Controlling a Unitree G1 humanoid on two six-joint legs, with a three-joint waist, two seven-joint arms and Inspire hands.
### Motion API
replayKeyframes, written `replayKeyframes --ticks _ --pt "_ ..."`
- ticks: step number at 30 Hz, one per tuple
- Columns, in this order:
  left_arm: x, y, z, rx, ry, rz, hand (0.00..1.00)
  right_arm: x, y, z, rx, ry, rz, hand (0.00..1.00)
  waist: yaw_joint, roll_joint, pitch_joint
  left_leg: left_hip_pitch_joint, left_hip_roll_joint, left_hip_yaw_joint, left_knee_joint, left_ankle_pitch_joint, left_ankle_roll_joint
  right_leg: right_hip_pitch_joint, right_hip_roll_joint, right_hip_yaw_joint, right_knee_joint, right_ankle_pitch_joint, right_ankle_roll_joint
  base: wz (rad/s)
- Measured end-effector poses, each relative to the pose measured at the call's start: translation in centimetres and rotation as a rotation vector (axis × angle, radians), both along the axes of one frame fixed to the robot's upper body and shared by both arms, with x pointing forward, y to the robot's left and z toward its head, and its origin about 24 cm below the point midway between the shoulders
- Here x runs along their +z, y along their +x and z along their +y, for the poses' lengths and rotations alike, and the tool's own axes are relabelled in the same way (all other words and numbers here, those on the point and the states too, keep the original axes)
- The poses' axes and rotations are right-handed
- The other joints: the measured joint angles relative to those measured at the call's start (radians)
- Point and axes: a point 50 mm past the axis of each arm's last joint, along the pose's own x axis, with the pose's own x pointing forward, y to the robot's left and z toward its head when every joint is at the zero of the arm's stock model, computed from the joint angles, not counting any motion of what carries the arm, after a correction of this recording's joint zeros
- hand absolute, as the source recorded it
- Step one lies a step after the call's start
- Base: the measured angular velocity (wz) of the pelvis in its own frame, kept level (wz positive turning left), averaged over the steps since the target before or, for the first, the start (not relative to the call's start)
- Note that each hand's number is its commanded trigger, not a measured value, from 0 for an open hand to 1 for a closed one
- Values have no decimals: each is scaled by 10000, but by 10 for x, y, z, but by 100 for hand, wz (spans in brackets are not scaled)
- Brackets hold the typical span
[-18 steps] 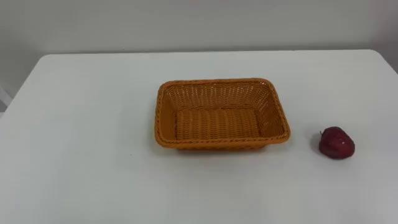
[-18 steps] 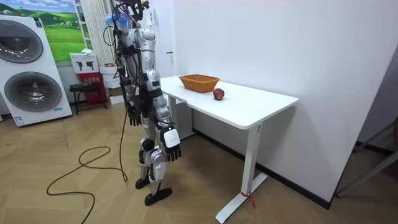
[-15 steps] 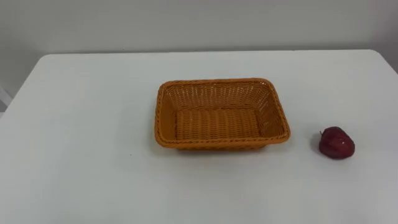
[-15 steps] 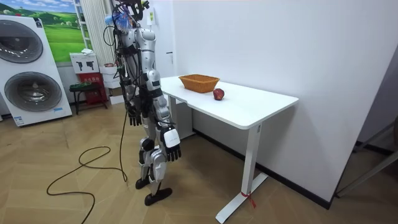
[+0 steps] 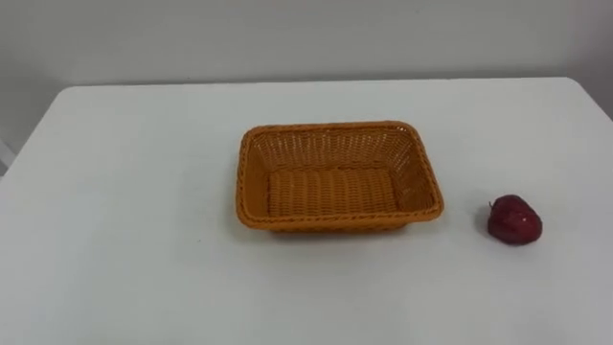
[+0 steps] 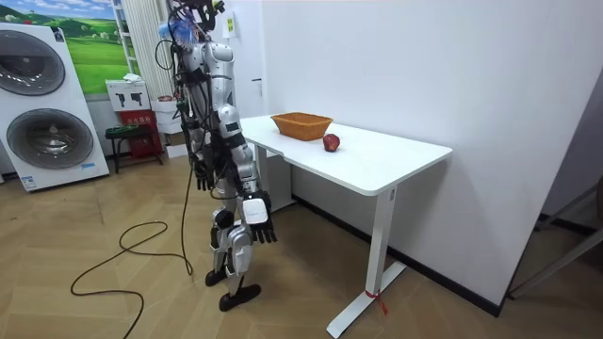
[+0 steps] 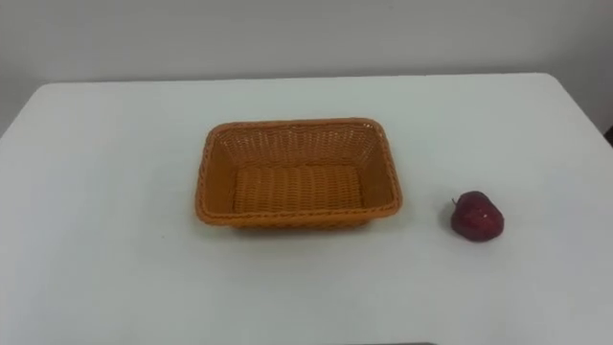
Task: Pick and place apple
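Robot stands upright at the near-left end of the white table [image 5: 134, 192], facing it, both arms hanging at its sides.

Right hand [image 6: 257, 226]: low beside the thigh, well short of the tabletop edge, fingers loose and slightly spread, holding nothing.

Left hand [image 6: 203, 175]: at hip level on the far side of the body, fingers hanging relaxed, holding nothing.

Apple [image 5: 514, 219]: dark red, lying on the tabletop close to the right edge, stem side left.

Wicker basket [image 5: 335, 126]: orange, rectangular, about mid-tabletop. The apple lies to its right, near but not touching it.
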Motion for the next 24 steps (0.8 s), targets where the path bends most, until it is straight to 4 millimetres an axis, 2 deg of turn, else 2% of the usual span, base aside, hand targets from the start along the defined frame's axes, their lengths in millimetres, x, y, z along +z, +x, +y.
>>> replayKeyframes --ticks 3,6,7,10,12,15,18,22,24 --pt "3 -7 10 876 369 -254 0 8 8 -18 -4357 -490 -1554 0 -316 -44 -17 45 -22 -37 -15 -4 5 -11 -26 -77 -1 -47 4 3" --pt "6 -9 21 1126 797 -497 0 15 13 -33 -6293 -1189 -2236 0 -572 -119 -32 43 -43 -29 -18 -4 4 -3 -25 -67 -3 -57 4 1" --pt "7 -9 23 1155 890 -552 0 17 12 -36 -6561 -1349 -2299 0 -605 -170 -49 43 -92 -30 -20 -3 4 -7 -25 -65 -4 -56 3 0" --pt "10 -6 31 1191 1143 -830 0 26 13 -50 -7582 -2161 -2456 0 -759 -207 -35 33 -96 -33 -24 -3 5 -21 -28 -49 -3 -57 4 0" --pt "11 -2 35 1178 1296 -1125 0 36 19 -61 -8189 -2792 -2550 0 -752 -294 -78 -79 -109 -36 -26 -3 6 -163 -24 4 26 -59 7 -5" --pt "13 -2 38 1406 1444 -1264 0 50 21 -76 -9035 -3700 -2574 0 -779 -369 -101 -158 -120 -38 -71 -2 9 -271 -25 17 70 -64 16 -2" --pt "14 -3 42 1498 1624 -1363 0 64 24 -89 -9611 -4617 -2548 0 -770 -410 -92 -185 -120 -20 -88 -2 9 -332 -26 2 123 -67 21 0" --pt "16 -2 47 1476 1900 -1520 0 78 34 -100 -9693 -5599 -2305 0 -756 -512 -130 -350 -125 -24 -14 1 13 -445 -30 3 215 -67 22 0" --pt "17 -2 49 1347 2019 -1488 0 97 45 -109 -9265 -6793 -2485 0 -712 -443 -106 -363 -130 -34 -8 1 15 -454 -35 -4 213 -65 24 0"
